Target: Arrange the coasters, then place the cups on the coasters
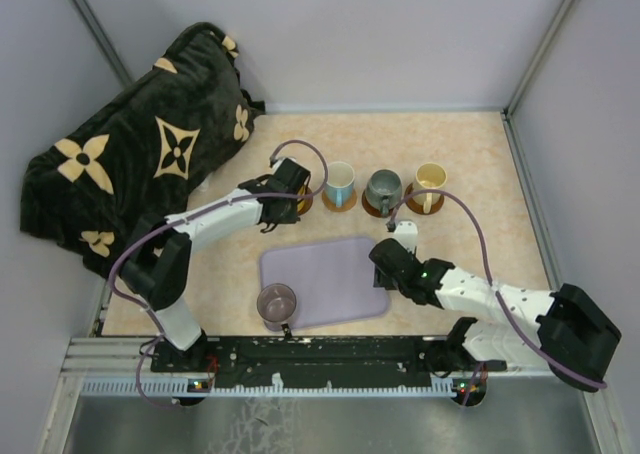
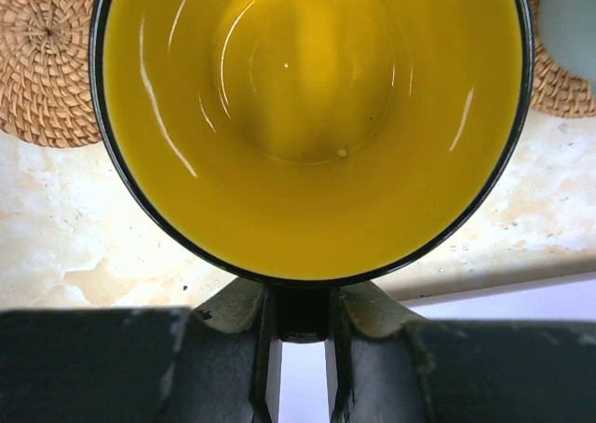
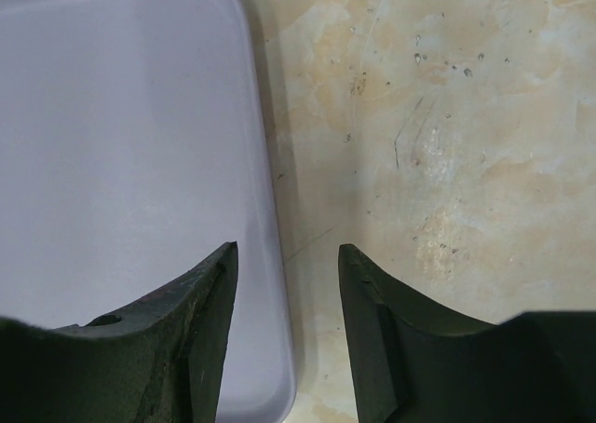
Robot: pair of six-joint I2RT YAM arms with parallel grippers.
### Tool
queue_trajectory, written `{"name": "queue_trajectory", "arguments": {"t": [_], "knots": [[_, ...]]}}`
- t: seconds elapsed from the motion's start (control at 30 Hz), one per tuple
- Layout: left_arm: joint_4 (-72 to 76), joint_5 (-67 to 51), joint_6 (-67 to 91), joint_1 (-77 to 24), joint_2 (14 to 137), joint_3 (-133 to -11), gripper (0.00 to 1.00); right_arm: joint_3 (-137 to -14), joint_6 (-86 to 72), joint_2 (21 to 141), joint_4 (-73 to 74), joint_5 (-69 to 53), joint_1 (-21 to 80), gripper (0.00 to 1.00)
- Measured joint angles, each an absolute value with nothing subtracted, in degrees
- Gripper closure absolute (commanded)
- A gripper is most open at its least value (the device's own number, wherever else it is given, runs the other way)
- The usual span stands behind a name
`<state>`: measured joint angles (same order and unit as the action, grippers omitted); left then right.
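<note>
My left gripper [image 2: 298,322] pinches the handle of the yellow mug [image 2: 307,134], with a bare woven coaster [image 2: 42,60] just beside it. My right gripper [image 3: 287,283] hangs with its fingers spread and empty over the edge of the lavender tray [image 3: 112,143]. The blue-handled mug [image 1: 340,184], grey-green mug [image 1: 383,189] and cream mug [image 1: 430,182] each sit on a woven coaster. The mauve mug [image 1: 277,304] stands on the tray.

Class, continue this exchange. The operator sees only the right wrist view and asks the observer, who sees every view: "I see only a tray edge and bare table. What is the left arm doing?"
Observer: The left gripper is shut on the yellow mug.
Operator: How many mugs sit on coasters?
Observer: Three in the far row: white mug, grey-green mug, cream mug.
Operator: Any mug on the lavender tray?
Observer: Yes, the mauve mug stands at its near left corner.
</note>
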<state>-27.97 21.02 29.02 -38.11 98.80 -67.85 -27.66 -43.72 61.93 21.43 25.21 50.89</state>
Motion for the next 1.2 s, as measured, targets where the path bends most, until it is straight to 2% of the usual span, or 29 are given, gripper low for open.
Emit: {"name": "queue_trajectory", "arguments": {"t": [0.3, 0.47, 0.77, 0.9, 1.0, 1.2], "knots": [[-27.9, 21.0, 30.2, -38.1, 100.0, -70.0, 1.0, -27.4, -44.1, 66.1, 20.6, 25.1, 50.9, 0.54], [-27.9, 21.0, 30.3, -38.1, 100.7, -70.5, 1.0, -27.4, -44.8, 66.8, 20.8, 24.9, 51.0, 0.64], [-27.8, 20.9, 30.3, -37.4, 101.3, -70.7, 1.0, -27.4, -45.7, 66.7, 21.4, 24.9, 52.3, 0.72], [-27.3, 20.9, 30.4, -37.2, 101.5, -70.9, 1.0, -27.0, -46.1, 65.7, 22.3, 24.6, 52.8, 0.83], [-27.0, 20.7, 30.7, -37.1, 101.8, -71.2, 1.0, -27.0, -46.5, 65.1, 23.0, 24.0, 53.0, 1.0], [-26.5, 20.1, 31.1, -36.9, 102.5, -71.5, 1.0, -26.5, -46.7, 63.4, 25.0, 23.8, 54.0, 1.0]]}}
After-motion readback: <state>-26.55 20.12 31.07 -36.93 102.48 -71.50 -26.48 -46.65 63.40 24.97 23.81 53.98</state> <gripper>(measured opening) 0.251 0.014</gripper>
